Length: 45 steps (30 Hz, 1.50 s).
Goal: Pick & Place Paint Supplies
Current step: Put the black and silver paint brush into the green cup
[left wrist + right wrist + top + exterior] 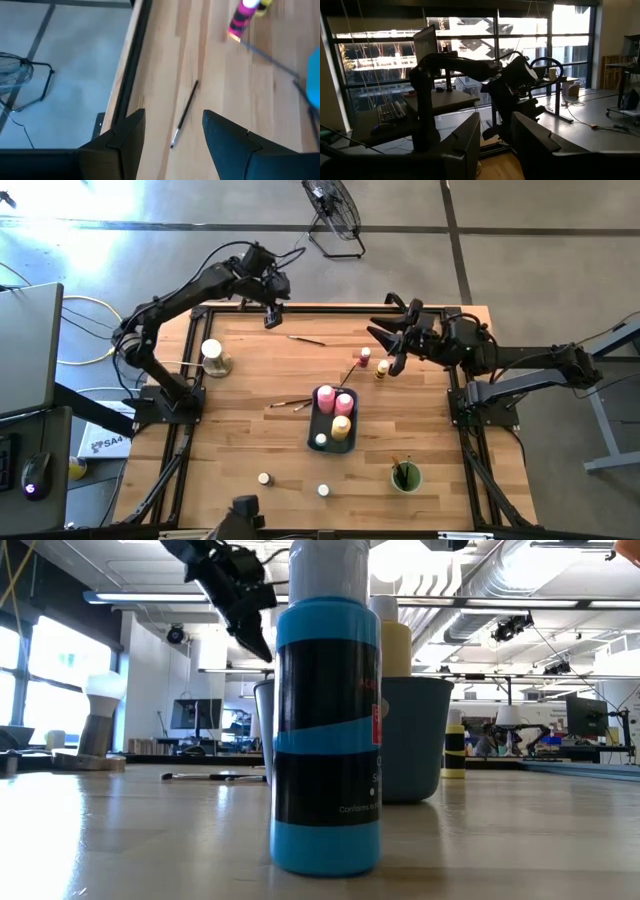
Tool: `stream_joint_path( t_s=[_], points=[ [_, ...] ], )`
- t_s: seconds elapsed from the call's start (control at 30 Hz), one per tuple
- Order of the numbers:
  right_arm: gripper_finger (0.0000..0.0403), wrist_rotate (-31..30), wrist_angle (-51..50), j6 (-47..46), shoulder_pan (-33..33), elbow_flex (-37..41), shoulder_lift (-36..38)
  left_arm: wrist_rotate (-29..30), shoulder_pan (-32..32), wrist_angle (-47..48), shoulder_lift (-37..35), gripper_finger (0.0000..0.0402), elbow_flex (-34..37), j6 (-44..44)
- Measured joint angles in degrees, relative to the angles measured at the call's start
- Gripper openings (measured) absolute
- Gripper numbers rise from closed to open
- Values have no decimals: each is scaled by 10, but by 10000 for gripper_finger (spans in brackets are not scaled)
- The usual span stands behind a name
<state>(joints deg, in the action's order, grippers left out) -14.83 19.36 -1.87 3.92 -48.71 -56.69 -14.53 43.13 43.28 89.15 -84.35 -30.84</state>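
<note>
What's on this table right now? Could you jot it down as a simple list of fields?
surface: wooden table
tray: dark tray mid-table, holding two pink bottles, a yellow bottle and a small jar
loose bottles: pink one and yellow one beside the right gripper
brushes: one near the far edge, more left of the tray
cup: green cup, near right
left gripper: open, above the far brush, holding nothing
right gripper: open, empty, raised over the loose bottles

Overhead, table-level, two wrist views; shared wooden table [250, 430].
</note>
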Motion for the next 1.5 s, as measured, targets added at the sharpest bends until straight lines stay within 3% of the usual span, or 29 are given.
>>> stream_joint_path(
  t_s=[0.2, 0.7, 0.83, 1.5],
  points=[
    [105, 0, -31, -1, 0, 0, 0, 2, 0, 34, 42, 193, -1, -49],
    [105, -2, -55, -4, 0, 0, 0, 3, 0, 36, 157, 193, -1, -50],
    [105, -2, -56, -23, 0, 0, 0, 27, 0, 36, 181, 193, -1, -50],
    [105, -2, -57, -26, 0, 0, 0, 60, 0, 33, 257, 193, 0, -49]
  ],
)
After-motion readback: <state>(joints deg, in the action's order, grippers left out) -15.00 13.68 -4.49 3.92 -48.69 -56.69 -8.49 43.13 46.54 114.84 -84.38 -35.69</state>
